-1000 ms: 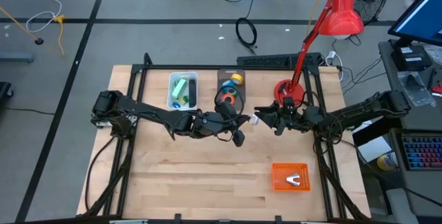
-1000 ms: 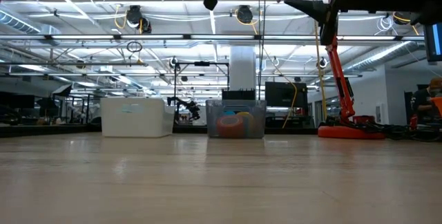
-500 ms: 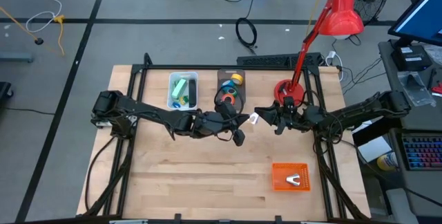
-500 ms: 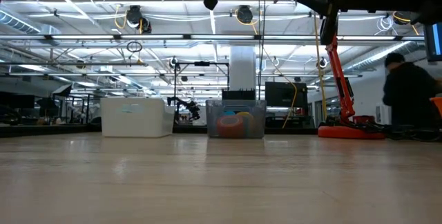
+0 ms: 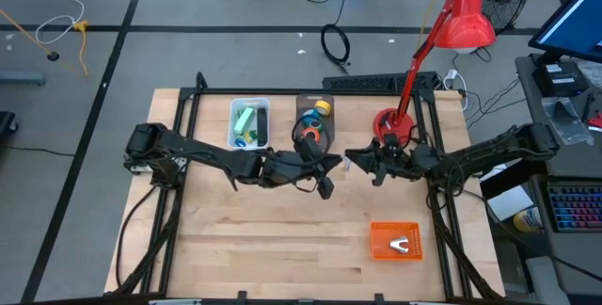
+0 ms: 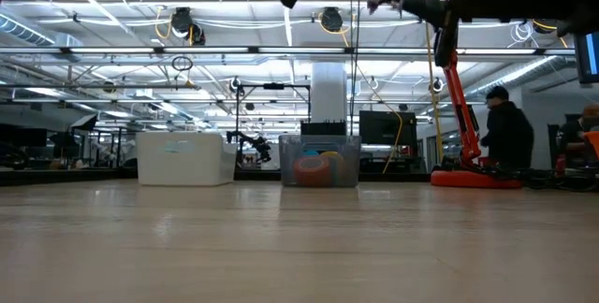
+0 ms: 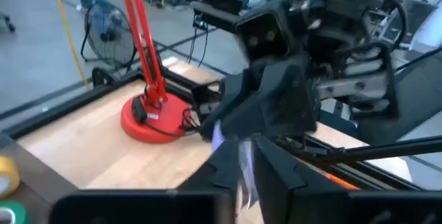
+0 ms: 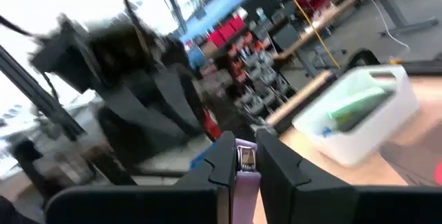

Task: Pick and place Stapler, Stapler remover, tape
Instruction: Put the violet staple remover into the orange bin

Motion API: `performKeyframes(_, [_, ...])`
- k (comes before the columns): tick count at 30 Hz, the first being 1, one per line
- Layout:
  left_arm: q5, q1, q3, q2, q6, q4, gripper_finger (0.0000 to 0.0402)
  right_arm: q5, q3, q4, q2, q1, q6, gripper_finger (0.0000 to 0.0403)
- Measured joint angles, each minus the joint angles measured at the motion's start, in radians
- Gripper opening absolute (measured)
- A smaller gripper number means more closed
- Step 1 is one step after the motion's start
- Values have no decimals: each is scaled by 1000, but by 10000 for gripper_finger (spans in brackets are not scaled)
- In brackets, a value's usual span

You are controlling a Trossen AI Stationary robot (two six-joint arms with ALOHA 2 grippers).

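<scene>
My two grippers meet tip to tip high above the table's middle. My left gripper [image 5: 334,163] is starting to open, and my right gripper [image 5: 351,157] is shut on a small lilac-and-white thing with a metal part [image 5: 345,161]. It shows in the left wrist view [image 7: 243,172] and in the right wrist view [image 8: 246,163]. Tape rolls [image 5: 312,124] lie in a clear bin [image 5: 299,107] at the table's far side. A green stapler [image 5: 245,119] lies in a white bin [image 5: 233,124] beside it. My left gripper is letting go of the lilac part [image 7: 244,175] of the small thing between its two fingers, coming level from the table's left. The thing is clear of the table. My right gripper pinches the thing's other end, by the metal part [image 8: 246,156], between its two fingers, coming level from the table's right.
An orange tray [image 5: 378,246] with a white V-shaped thing [image 5: 402,244] sits near the front right. A red desk lamp stands with its base [image 5: 388,121] at the far right. A person [image 6: 505,135] walks in the room behind the table. The wooden top [image 5: 263,239] lies under both arms.
My right gripper has closed onto the small thing at my left gripper's tips. The thing has stayed where it was, high above the table.
</scene>
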Motion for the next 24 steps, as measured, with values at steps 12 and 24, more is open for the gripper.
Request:
performKeyframes(12, [29, 5, 0, -50, 100, -132, 187, -40, 0, -83, -33, 0, 28, 27])
performKeyframes(24, [150, -71, 0, -161, -108, -812, 219, -598, 1, -508, -219, 74, 358, 27])
